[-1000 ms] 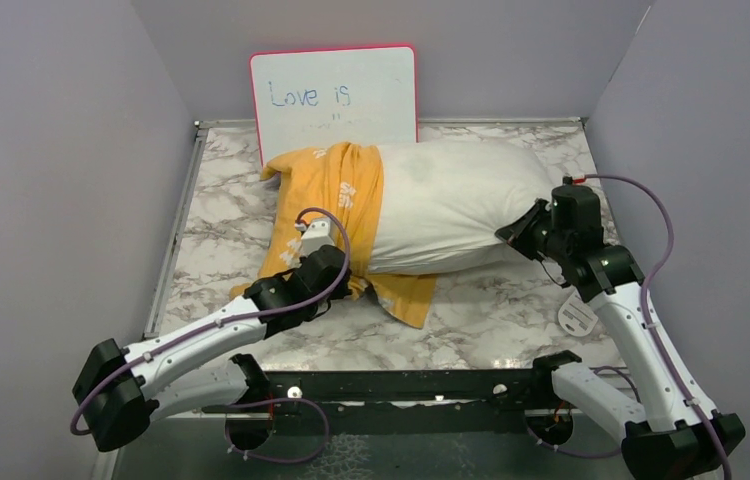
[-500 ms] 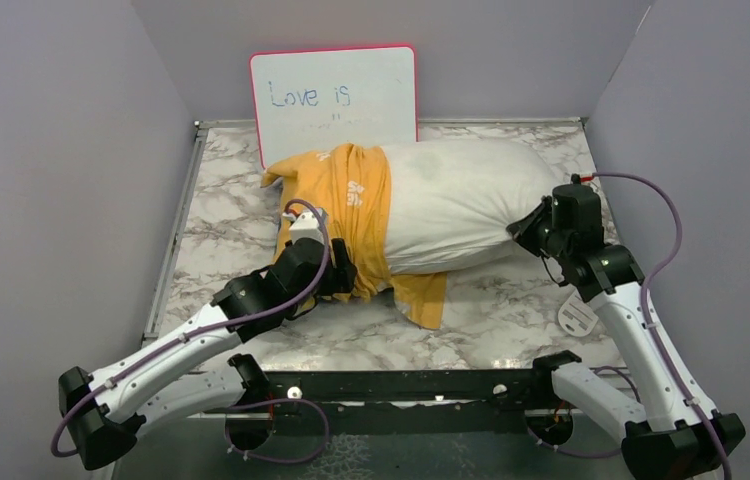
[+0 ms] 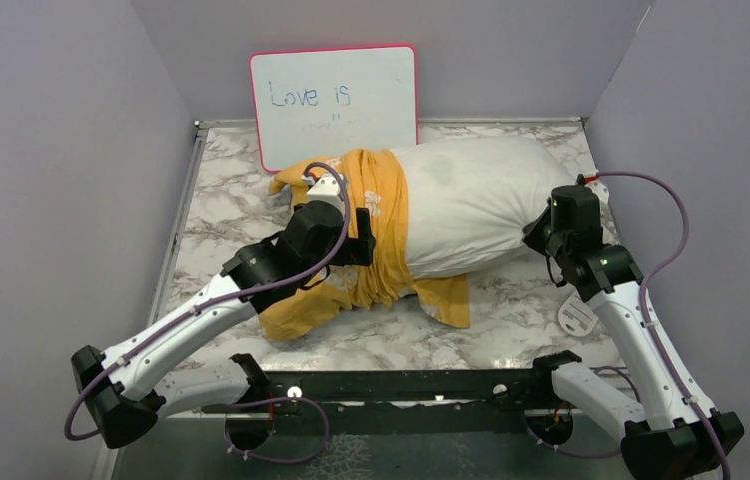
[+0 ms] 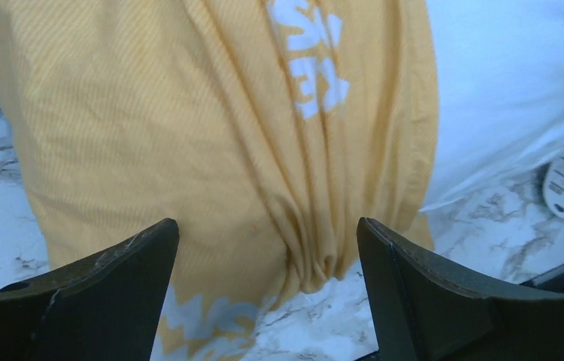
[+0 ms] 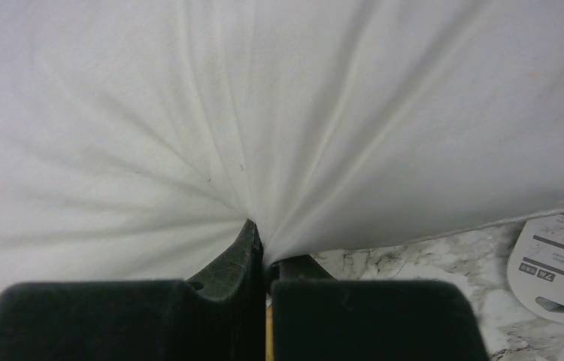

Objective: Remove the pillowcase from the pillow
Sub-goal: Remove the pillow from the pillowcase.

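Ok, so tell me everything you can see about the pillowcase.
The pillowcase is soft yellow-orange fabric with white lettering, bunched into deep folds. It wraps only the left end of the white pillow, most of which lies bare. Its loose parts spill onto the marble table in front of the pillow. The left pincer hangs open over the folds, gripping nothing.
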